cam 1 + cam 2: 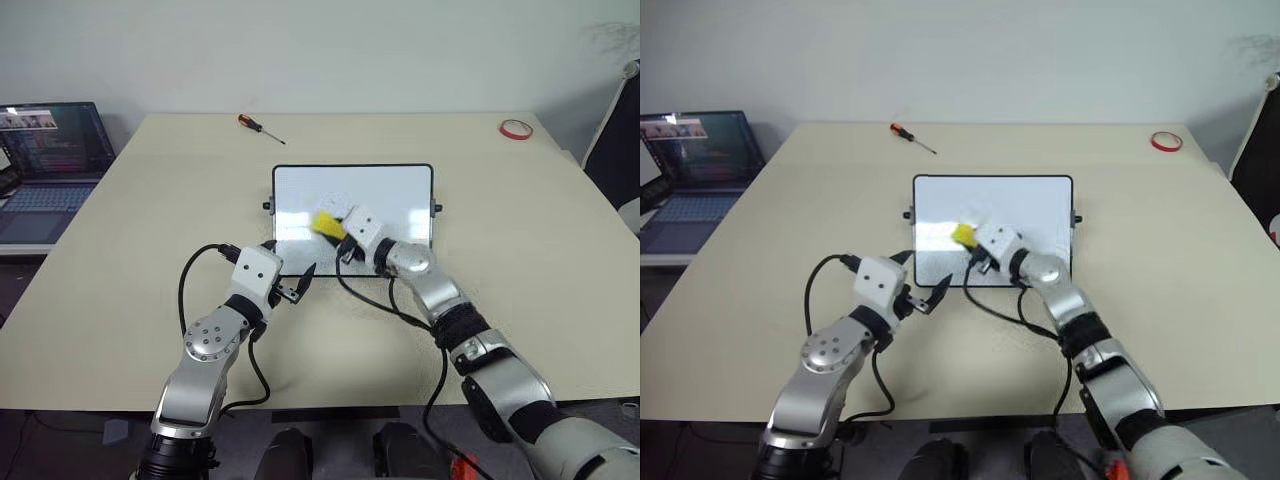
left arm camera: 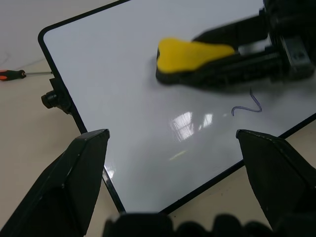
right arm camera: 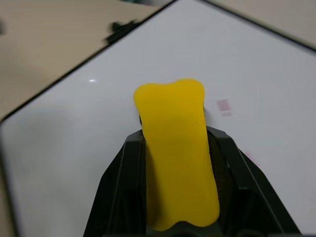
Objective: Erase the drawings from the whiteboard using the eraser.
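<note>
**Yellow eraser pinched over the whiteboard**

The right gripper [image 3: 177,173] pinches the eraser [image 3: 177,155], a bright yellow block with rounded, slightly waisted ends and a dark underside, its two black fingers [image 3: 121,192] pressed against the long sides. The eraser sits over the middle of the whiteboard [image 1: 400,195], toward its near left part; whether its underside touches the board cannot be told.

The whiteboard is a glossy white rectangle with a thin black frame, rounded corners and small black knobs on its short sides. It lies flat at the centre of the table [image 1: 120,270], long edges parallel to the table's near edge, and its surface mirrors the ceiling light in bright patches. One small blue scribble [image 2: 247,104] shows on the board near its near edge, just beside the eraser. Two faint pinkish smudges lie on the white to one side of the eraser.

The left gripper [image 2: 173,148] hangs at the board's near left corner with its wedge-shaped black fingers spread wide and nothing between them.

The table is matte pale beige. A red-handled screwdriver [image 1: 260,127] lies near its far edge, and a red tape ring [image 1: 516,128] rests at the far right corner. An open laptop [image 1: 50,165] with a lit screen stands on a lower surface beyond the table's left edge; its text is too small to read. A plain pale wall stands behind.
</note>
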{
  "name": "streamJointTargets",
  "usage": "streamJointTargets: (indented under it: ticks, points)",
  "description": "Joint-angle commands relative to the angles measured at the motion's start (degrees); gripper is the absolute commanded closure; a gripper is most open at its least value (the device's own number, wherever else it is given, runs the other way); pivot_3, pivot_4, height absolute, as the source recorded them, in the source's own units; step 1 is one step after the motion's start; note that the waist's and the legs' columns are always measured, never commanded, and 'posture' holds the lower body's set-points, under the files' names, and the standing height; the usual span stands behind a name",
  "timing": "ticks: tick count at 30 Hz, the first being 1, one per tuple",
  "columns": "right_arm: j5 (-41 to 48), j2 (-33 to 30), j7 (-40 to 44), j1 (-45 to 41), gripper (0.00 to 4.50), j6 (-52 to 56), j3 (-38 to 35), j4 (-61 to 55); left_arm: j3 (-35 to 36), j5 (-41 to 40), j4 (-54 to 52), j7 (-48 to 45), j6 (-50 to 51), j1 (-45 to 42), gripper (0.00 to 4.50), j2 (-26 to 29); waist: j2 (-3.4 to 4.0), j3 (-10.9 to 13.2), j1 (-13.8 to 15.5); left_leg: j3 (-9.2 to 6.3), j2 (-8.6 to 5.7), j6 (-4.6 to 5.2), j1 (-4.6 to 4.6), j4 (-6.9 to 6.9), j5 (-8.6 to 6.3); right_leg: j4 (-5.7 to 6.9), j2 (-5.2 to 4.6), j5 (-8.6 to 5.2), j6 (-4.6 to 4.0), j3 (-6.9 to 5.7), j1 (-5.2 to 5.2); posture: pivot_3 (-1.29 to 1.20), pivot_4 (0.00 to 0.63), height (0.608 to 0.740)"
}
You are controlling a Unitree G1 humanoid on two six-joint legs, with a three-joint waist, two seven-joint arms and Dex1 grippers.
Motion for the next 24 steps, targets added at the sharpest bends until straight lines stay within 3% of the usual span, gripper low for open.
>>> streamJointTargets:
  ticks: [1,11,24]
  points:
    - [-0.8,-1.1,-1.3,-0.8,3.21,2.8,-1.4,0.6,0.6,0.0,-2.6,0.4,-0.1,-0.4,0.0,0.3,0.0,0.0,0.1,-0.01,-0.01,0.0,0.01,0.01,0.0,0.0,-0.01,0.0,0.0,-0.01,0.02,0.0,0.15,0.74]
    - [-1.9,-4.0,-18.2,-6.9,3.21,0.1,-7.7,7.4,-0.2,-0.3,-1.3,-0.1,-0.4,-1.7,0.0,0.0,0.0,0.0,0.7,-0.15,-0.06,-0.01,0.02,0.02,0.01,-0.16,-0.01,0.0,0.0,-0.05,0.16,0.0,0.15,0.74]
    - [-3.5,-6.4,-5.5,2.2,3.21,5.7,-2.4,-1.1,-0.9,-0.6,0.4,-1.0,-0.9,-3.3,0.0,-0.1,0.0,0.0,0.4,-0.16,-0.02,-0.01,0.02,-0.06,0.0,-0.36,-0.03,0.0,0.0,-0.06,0.23,0.0,0.15,0.74]
